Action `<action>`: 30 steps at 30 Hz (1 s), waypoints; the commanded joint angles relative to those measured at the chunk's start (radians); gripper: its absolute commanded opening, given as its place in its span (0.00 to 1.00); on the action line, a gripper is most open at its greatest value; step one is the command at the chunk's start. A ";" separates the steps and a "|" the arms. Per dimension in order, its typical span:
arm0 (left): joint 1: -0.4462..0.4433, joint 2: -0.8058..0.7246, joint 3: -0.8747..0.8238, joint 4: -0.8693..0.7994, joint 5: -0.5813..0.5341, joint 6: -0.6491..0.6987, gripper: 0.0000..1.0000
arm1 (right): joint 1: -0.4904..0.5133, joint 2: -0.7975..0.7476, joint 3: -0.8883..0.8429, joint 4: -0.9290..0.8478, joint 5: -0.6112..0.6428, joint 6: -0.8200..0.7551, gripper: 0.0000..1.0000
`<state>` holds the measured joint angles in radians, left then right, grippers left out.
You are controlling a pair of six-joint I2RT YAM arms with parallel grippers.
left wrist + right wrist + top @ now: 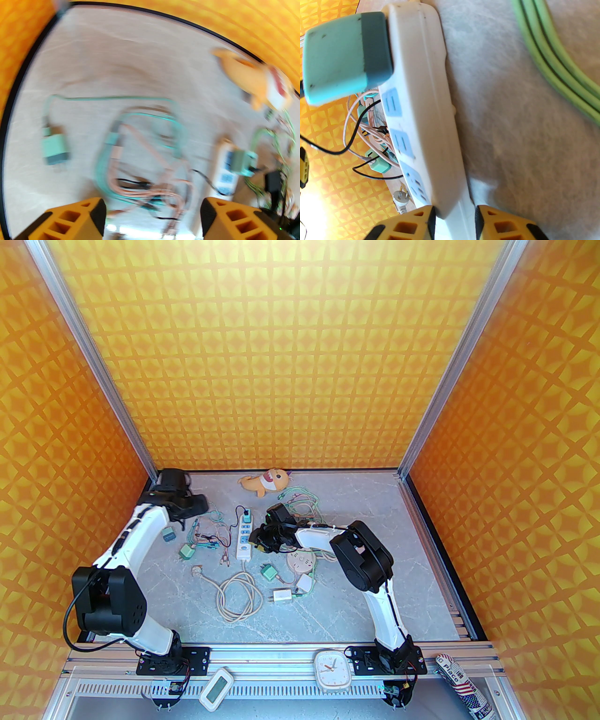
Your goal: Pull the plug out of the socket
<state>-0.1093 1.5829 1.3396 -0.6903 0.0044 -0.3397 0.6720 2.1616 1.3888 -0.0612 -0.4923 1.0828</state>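
Observation:
The socket is a white power strip [244, 540] lying lengthwise in mid-table. A mint-green plug [247, 514] with a grey-green base sits in its far end, seen close up in the right wrist view [346, 56]. My right gripper [259, 540] is at the strip's right side. Its yellow fingers [421, 222] stand on either side of the strip's near edge [440, 140], closed on it. My left gripper [199, 505] hovers at the back left, well apart from the strip. It is open [153, 206] and empty. Its blurred view shows the strip [225, 173] and plug [243, 163] at right.
Tangled pink and green cables [211, 540] lie left of the strip, with loose green adapters [168, 534] nearby. A round white socket [301, 562], a white adapter [281, 596] and a coiled cord [236, 598] lie in front. A plush toy [262, 482] is at the back.

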 commanded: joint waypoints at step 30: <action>-0.280 0.417 0.191 0.071 -0.069 -0.075 0.53 | -0.005 -0.131 -0.124 0.045 0.072 -0.024 0.36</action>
<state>-0.3988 1.9686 1.4963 -0.5877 -0.0051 -0.4183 0.6720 2.0731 1.2812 -0.0322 -0.4332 1.0683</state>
